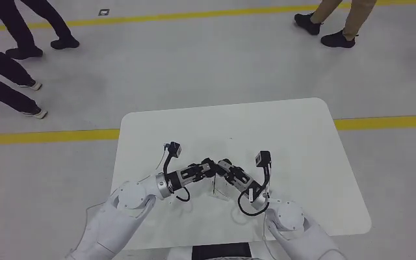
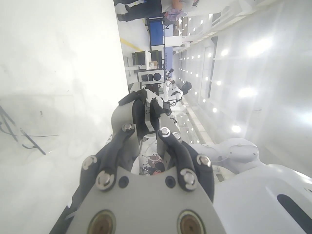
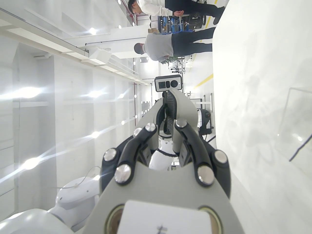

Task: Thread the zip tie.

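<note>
On the table [image 3: 256,49], a zip tie [image 3: 300,151] lies near a clear container [image 3: 284,113]

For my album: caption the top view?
The left gripper and right gripper face each other closely above a white table.

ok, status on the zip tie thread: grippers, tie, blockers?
Left gripper and right gripper nose to nose over the white rounded table. Thin black plastic zip tie held between the grippers, not visibly threaded. Nothing seen in the way.
</note>
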